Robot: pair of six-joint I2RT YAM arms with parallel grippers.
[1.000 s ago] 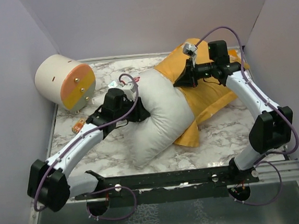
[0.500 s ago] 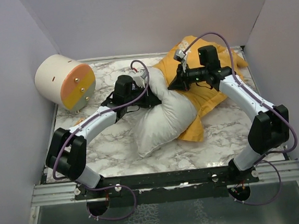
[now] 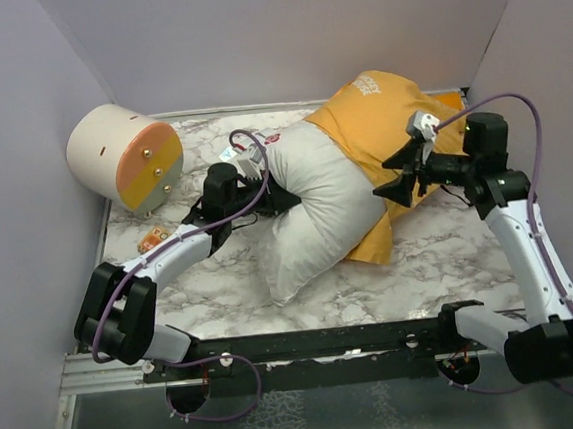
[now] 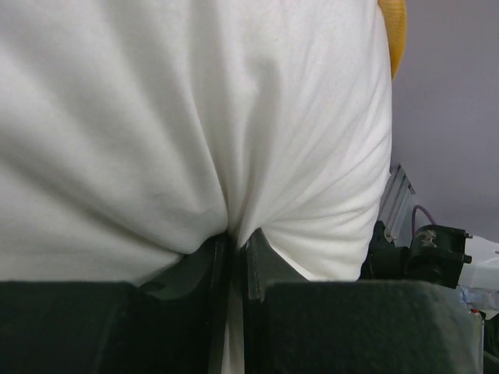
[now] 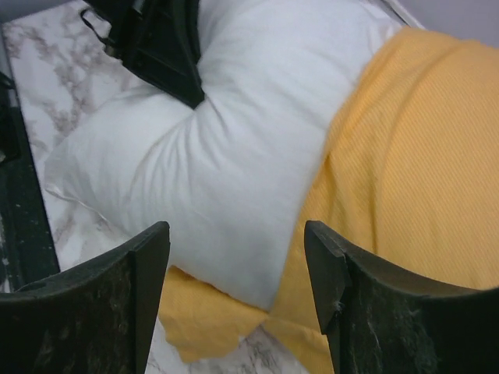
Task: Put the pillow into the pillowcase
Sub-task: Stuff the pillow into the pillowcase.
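Your pillow [image 3: 316, 202] lies bent at mid-table. Its long axis runs from near-left to far-right, and the far-right end is tucked into the pillowcase [image 3: 389, 125], which bulges toward the back-right corner with a flap sticking out under the pillow's near side. Your left gripper [image 4: 234, 241] is pinched tight on a fold of the pillow's left side, while your right gripper [image 5: 236, 234] hangs jaws apart, nothing in them, above where pillow meets pillowcase. Bare marble table [image 3: 441, 261] lies open in front and to the near-right, and the cream-and-orange cylinder [image 3: 127, 168] sits well apart at far left by the wall.
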